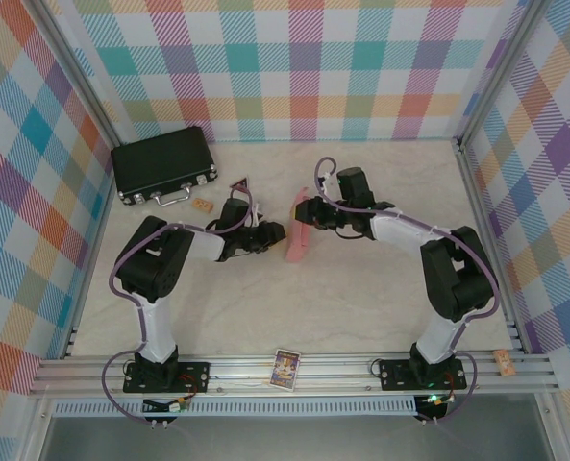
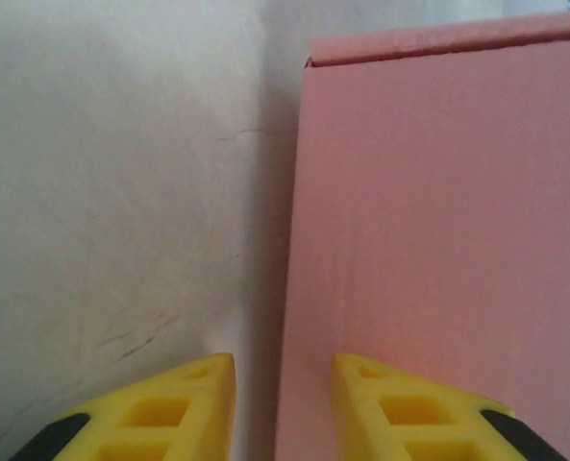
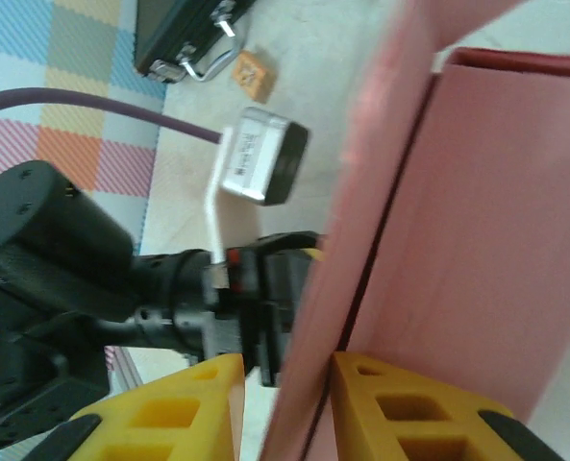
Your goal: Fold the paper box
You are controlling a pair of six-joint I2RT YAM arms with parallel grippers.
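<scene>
Between the two sets of jaws, the paper box (image 1: 297,237) stands on edge. Left gripper (image 2: 283,384): jaws apart, the box's side edge in line with the gap, table (image 2: 121,192) past one finger. Right gripper (image 3: 285,384): jaws apart, astride one box wall without pinching it. Beyond the left jaws lies a closed black case (image 1: 164,163), contents hidden. The right wrist view adds a labelled camera (image 3: 260,156), its print unreadable.
</scene>
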